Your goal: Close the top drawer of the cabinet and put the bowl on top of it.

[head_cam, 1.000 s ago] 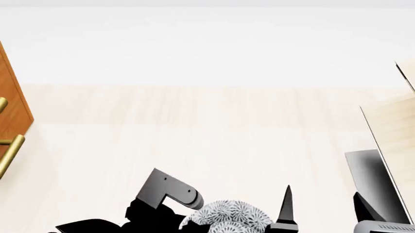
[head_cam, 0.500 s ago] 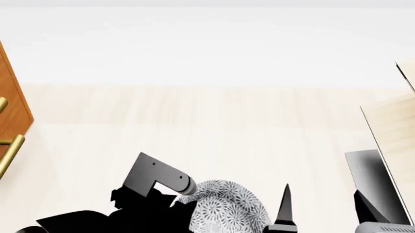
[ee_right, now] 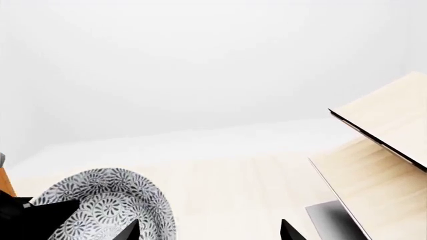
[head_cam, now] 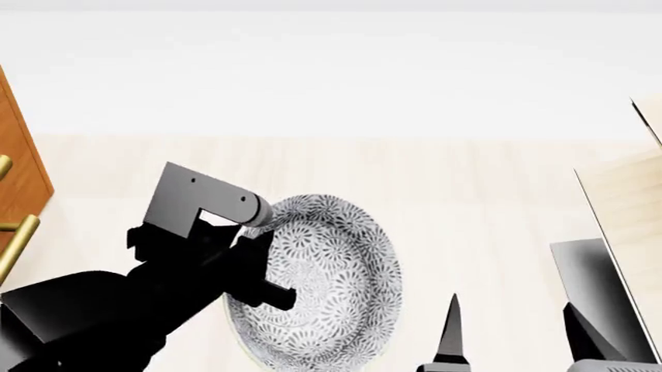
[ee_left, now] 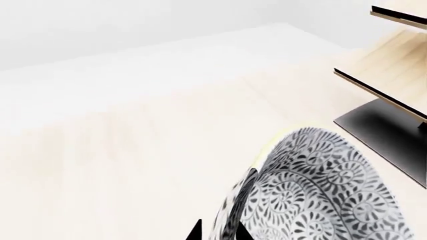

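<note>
You have been raising the grey-and-white floral patterned round bowl [head_cam: 331, 287] toward frame centre; your left gripper [head_cam: 259, 271] is pinching its rim. Your right gripper [ee_right: 210, 231], at the lower edge, is hanging spread, holding nothing. The reddish-brown wooden cabinet [head_cam: 21, 167] is sitting at the left edge.

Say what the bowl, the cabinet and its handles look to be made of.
Bowl: probably glazed ceramic, given its smooth white surface with a fine grey floral print inside and a plain pale-yellow outside. Cabinet: reddish-brown wood, or a wood-look veneer, with a flat satin face. Handles: brass-coloured metal bars with a soft sheen.
</note>
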Robot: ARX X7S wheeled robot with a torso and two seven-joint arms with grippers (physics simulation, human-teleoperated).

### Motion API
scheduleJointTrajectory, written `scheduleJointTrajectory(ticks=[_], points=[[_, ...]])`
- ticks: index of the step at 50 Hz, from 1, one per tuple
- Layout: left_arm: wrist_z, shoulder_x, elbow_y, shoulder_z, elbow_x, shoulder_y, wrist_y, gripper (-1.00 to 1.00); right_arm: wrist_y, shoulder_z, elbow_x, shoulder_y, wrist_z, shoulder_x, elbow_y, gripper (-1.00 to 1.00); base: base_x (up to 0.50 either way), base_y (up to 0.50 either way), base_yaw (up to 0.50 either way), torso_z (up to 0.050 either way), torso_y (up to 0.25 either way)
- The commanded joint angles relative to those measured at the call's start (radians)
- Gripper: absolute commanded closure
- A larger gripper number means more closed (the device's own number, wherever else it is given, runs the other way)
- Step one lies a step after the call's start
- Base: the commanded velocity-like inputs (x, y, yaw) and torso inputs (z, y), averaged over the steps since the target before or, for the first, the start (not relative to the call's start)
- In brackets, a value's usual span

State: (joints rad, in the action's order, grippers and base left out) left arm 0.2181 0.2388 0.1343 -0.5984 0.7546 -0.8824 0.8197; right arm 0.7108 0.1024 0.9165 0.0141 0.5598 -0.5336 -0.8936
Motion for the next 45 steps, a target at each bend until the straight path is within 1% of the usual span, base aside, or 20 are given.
scheduleJointTrajectory(ticks=[1,7,10,19,20,23,25,33,45], points=[[0.047,0.005,-0.034,0.044,0.031,-0.061,0.021,1.00,0.003,0.007,0.020,-0.002,0.013,-0.012,-0.018,-1.00,0.00,0.00,0.00,0.000,0.000],[0.060,0.010,-0.041,0.068,0.048,-0.104,0.041,1.00,-0.003,0.015,0.023,-0.007,0.012,-0.018,-0.019,-1.00,0.00,0.00,0.00,0.000,0.000],[0.078,0.015,-0.063,0.105,0.082,-0.128,0.065,1.00,-0.007,0.013,0.021,-0.007,0.010,-0.018,-0.019,-1.00,0.00,0.00,0.00,0.000,0.000],[0.122,0.026,-0.101,0.158,0.139,-0.196,0.128,1.00,-0.014,0.016,0.024,-0.018,0.011,-0.023,-0.024,-1.00,0.00,0.00,0.00,0.000,0.000],[0.136,0.032,-0.117,0.171,0.153,-0.224,0.151,1.00,-0.016,0.022,0.026,-0.022,0.012,-0.026,-0.025,-1.00,0.00,0.00,0.00,0.000,0.000],[0.148,0.042,-0.130,0.170,0.148,-0.253,0.162,1.00,-0.018,0.028,0.032,-0.026,0.016,-0.029,-0.032,-1.00,0.00,0.00,0.00,0.000,0.000],[0.165,0.046,-0.133,0.195,0.180,-0.279,0.198,1.00,-0.017,0.028,0.035,-0.025,0.018,-0.031,-0.032,-1.00,0.00,0.00,0.00,0.000,0.000],[0.211,0.076,-0.171,0.256,0.235,-0.358,0.261,1.00,-0.028,0.029,0.036,-0.031,0.013,-0.031,-0.033,-1.00,0.00,0.00,0.00,0.000,0.000],[0.252,0.091,-0.163,0.301,0.275,-0.473,0.319,1.00,-0.049,0.029,0.028,-0.042,-0.002,-0.032,-0.021,-1.00,0.00,0.00,0.00,0.000,0.001]])
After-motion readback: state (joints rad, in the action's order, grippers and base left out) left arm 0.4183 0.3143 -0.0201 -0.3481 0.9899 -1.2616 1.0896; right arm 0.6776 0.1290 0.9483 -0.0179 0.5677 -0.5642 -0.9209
